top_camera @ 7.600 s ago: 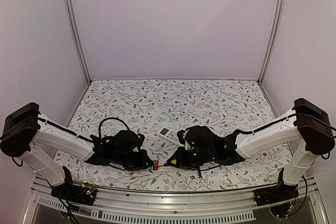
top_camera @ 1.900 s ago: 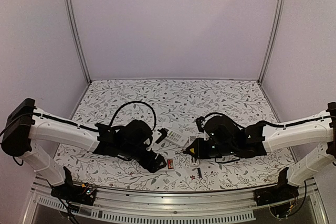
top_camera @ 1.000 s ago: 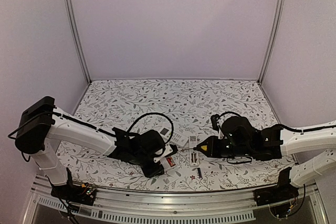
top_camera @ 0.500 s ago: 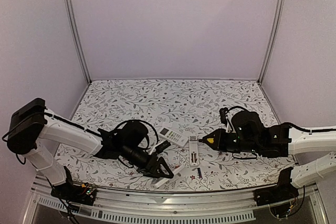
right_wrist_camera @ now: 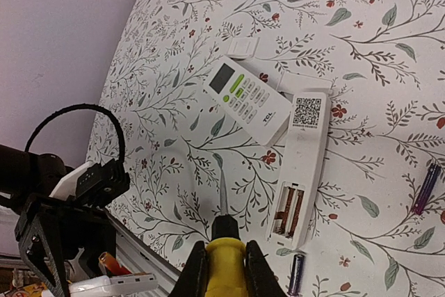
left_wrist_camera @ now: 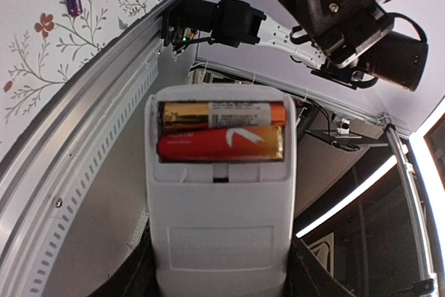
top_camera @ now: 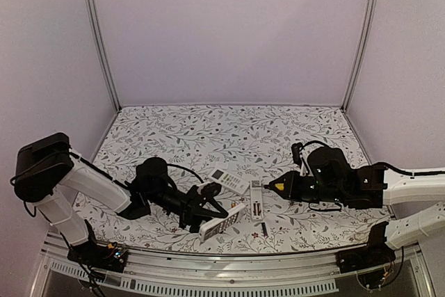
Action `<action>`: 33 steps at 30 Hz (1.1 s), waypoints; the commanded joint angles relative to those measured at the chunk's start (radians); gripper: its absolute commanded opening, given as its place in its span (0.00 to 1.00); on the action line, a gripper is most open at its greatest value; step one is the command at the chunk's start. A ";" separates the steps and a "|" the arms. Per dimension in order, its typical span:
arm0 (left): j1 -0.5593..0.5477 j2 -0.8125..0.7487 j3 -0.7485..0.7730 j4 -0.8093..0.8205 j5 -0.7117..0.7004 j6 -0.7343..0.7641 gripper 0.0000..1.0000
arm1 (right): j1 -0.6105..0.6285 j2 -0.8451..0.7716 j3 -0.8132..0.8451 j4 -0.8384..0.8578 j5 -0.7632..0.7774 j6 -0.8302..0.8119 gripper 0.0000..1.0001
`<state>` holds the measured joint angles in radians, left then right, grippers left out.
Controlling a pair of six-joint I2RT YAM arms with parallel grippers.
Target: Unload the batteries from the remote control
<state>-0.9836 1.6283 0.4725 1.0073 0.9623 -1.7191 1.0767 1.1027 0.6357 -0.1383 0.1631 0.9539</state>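
Observation:
My left gripper [top_camera: 207, 211] is shut on a white remote [top_camera: 223, 222] and holds it over the table's front edge. In the left wrist view the gripper [left_wrist_camera: 221, 273] clasps this remote [left_wrist_camera: 221, 241] with its open bay showing a gold battery [left_wrist_camera: 222, 114] and a red battery [left_wrist_camera: 222, 144]. My right gripper [top_camera: 284, 187] is shut on a yellow-handled tool [right_wrist_camera: 224, 262], its tip hovering near a narrow white remote [right_wrist_camera: 304, 158] whose bay [right_wrist_camera: 290, 210] holds two batteries. Loose batteries lie on the table: a purple one [right_wrist_camera: 425, 189] and a dark blue one [right_wrist_camera: 295, 274].
A white remote with a display and green button [right_wrist_camera: 249, 101] lies beside the narrow one [top_camera: 256, 201]. A small white cover [right_wrist_camera: 240, 48] lies behind it. The metal rail of the table's front edge [left_wrist_camera: 90, 123] runs just under the held remote. A dark battery [top_camera: 264, 228] lies near that edge.
My left gripper picked up a white remote, carried it toward the front edge and turned it. My right arm drew back to the right with the tool and has held still since.

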 commanded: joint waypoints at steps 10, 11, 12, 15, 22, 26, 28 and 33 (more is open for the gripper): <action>0.135 -0.119 0.033 -0.228 0.072 0.135 0.28 | -0.004 -0.025 -0.002 -0.018 0.016 0.006 0.00; 0.152 -0.133 0.030 -0.276 0.070 0.159 0.27 | -0.004 -0.027 -0.002 -0.018 0.016 0.004 0.00; 0.159 -0.147 0.054 -0.394 0.069 0.243 0.28 | -0.004 -0.029 -0.001 -0.019 0.016 0.003 0.00; 0.170 -0.150 0.164 -0.674 0.059 0.456 0.28 | -0.004 -0.029 -0.002 -0.019 0.018 0.001 0.00; 0.055 -0.013 0.606 -1.564 -0.567 1.244 0.26 | -0.004 -0.013 -0.002 0.007 -0.007 -0.033 0.00; -0.058 0.061 0.675 -1.630 -0.827 1.360 0.25 | -0.003 -0.021 0.008 0.007 -0.037 -0.094 0.00; -0.101 0.076 0.678 -1.631 -0.914 1.415 0.25 | 0.001 -0.028 0.011 0.000 -0.050 -0.124 0.00; -0.185 0.113 0.677 -1.640 -1.096 1.526 0.26 | 0.023 -0.024 0.034 -0.041 -0.071 -0.184 0.00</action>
<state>-1.1236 1.7206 1.1431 -0.5529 0.1089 -0.3576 1.0809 1.0855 0.6361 -0.1509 0.1135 0.8436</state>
